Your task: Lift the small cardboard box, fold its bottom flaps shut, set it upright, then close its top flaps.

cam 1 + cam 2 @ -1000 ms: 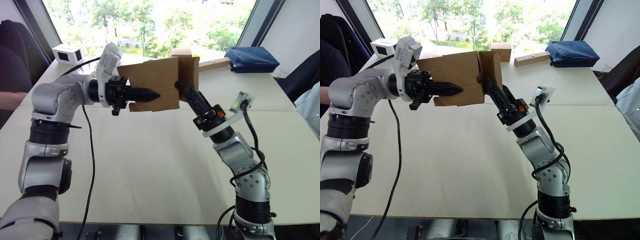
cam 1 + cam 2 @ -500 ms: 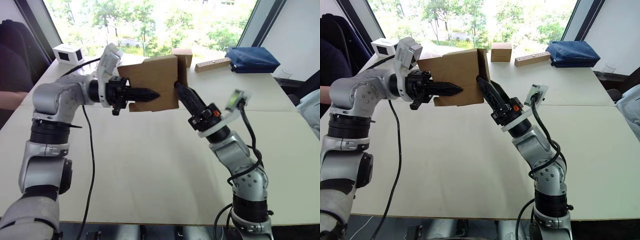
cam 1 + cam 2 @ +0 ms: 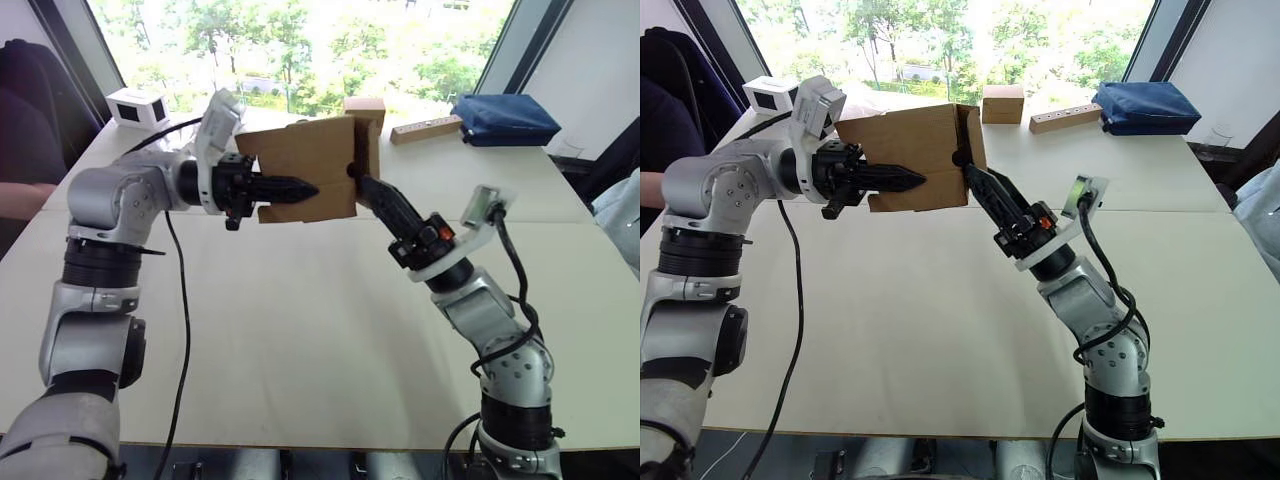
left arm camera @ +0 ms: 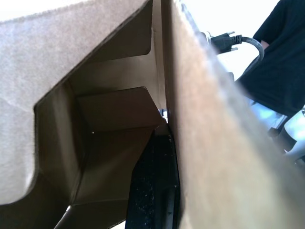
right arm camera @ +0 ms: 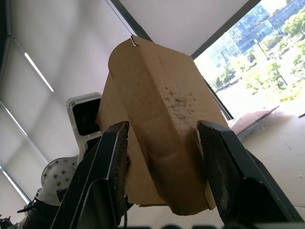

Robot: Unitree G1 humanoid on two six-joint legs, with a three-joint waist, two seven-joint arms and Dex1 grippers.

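Observation:
The small cardboard box (image 3: 300, 160) hangs in the air above the far part of the table (image 3: 300, 330), lying sideways with an open end facing left. My left gripper (image 3: 308, 187) is shut on its front wall, one black finger (image 4: 152, 191) showing inside the box. My right gripper (image 3: 357, 178) is at the box's right end, its tips against the end flap. In the right wrist view this gripper (image 5: 164, 129) is open, and the bent flap (image 5: 162, 119) stands between and beyond its two fingers.
At the table's far edge stand a tan cardboard cube (image 3: 365, 108), a long wooden block (image 3: 425, 128), a blue bag (image 3: 502, 118) and a small white box (image 3: 135, 105). A person's arm (image 3: 25, 195) rests at the left edge.
The right gripper has pressed the right-end flap, which stuck out a second ago, in against the box, and its arm has shifted a little. The left gripper has kept still.

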